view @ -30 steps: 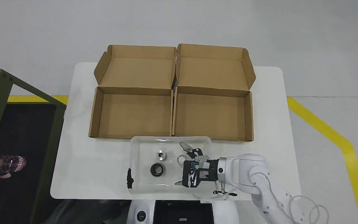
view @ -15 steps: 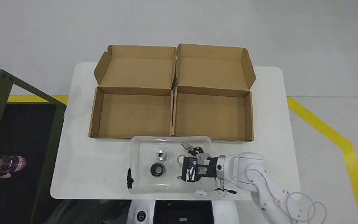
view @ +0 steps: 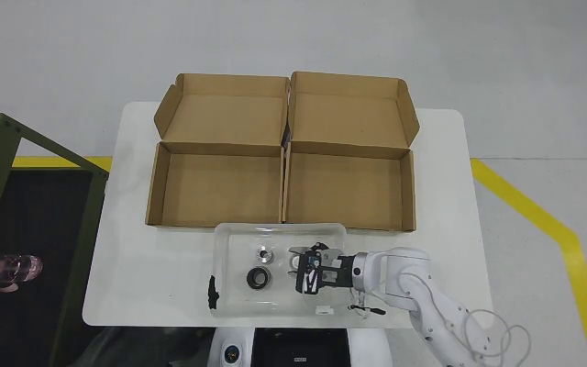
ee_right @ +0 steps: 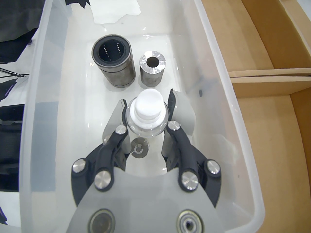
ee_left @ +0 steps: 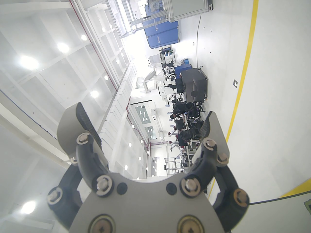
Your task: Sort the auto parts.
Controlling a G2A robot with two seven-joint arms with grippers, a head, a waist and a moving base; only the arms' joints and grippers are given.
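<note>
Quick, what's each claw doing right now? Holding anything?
Left claw: open, holding nothing.
Right claw: closing on the white-capped part, inside the clear bin.

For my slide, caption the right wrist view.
Right gripper fingers close on a white-capped part in the clear bin, near two cylinders.

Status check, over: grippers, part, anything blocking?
Left gripper open, empty. Right gripper closing on white part, down in clear bin. Black bearing and steel bushing stand close beside it; lift path looks clear.
</note>
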